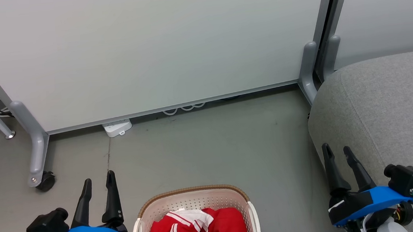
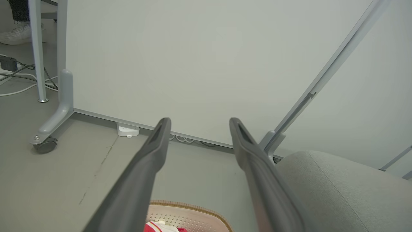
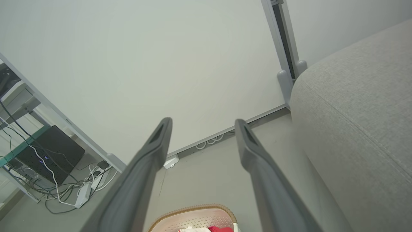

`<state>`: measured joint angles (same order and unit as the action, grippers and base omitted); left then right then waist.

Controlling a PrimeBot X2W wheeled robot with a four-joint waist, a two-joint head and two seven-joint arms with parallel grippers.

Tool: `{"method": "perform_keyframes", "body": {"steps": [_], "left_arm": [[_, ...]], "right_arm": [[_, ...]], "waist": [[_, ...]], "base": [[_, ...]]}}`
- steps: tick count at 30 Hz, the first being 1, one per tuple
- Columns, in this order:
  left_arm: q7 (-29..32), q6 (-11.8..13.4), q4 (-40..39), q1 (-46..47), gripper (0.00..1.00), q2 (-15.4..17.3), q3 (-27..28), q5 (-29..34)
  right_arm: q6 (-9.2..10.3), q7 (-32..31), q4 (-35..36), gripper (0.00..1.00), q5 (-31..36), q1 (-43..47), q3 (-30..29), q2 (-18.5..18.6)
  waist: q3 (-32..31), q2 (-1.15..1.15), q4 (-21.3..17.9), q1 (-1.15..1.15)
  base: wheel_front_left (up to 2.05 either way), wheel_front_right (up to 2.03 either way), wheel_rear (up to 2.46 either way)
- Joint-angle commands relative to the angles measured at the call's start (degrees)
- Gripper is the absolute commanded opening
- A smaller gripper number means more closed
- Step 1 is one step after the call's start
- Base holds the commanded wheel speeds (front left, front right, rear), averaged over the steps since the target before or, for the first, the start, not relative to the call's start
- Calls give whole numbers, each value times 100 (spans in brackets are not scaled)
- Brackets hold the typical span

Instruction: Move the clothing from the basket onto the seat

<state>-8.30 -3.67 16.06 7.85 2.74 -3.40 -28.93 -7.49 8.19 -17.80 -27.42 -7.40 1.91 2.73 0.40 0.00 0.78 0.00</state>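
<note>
The cream-white perforated basket (image 1: 195,199) with its brown rim stands on the floor at the bottom centre of the head view. Red clothing (image 1: 201,228) with white stripes and a white panel lies crumpled inside it. My left gripper (image 1: 98,179) hovers open just left of the basket, holding nothing. At the lower right my right gripper (image 1: 337,151) is open too, over the near edge of the grey seat (image 1: 389,111). The basket rim (image 2: 193,206) and the seat (image 2: 338,190) show past my left gripper (image 2: 199,121). The right wrist view has the basket (image 3: 196,217), the seat (image 3: 354,112) and my right gripper (image 3: 202,121).
A white partition panel (image 1: 148,50) on grey wheeled feet (image 1: 41,175) closes off the back. A white power strip (image 1: 118,128) and cables lie at its base. Bare grey floor (image 1: 213,145) runs between the basket and the partition. A computer and cables (image 3: 48,161) sit at the far left.
</note>
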Motion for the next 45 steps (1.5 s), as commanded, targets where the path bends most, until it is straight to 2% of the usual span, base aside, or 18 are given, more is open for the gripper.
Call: {"method": "perform_keyframes", "body": {"steps": [1,17,45], "left_arm": [[-56,10,-31,114,100,47,-8,114],[-271,8,35,122,100,48,-111,971],[-606,12,242,189,100,27,-210,2194]], "right_arm": [[0,68,30,100,136,-131,20,19],[0,283,-67,100,1131,-122,81,20],[1,621,-323,100,2489,-193,254,22]], "waist": [[-1,0,0,0],[-29,0,9,0],[-47,0,44,0]], "base": [[0,0,0],[0,0,0],[0,0,0]]}}
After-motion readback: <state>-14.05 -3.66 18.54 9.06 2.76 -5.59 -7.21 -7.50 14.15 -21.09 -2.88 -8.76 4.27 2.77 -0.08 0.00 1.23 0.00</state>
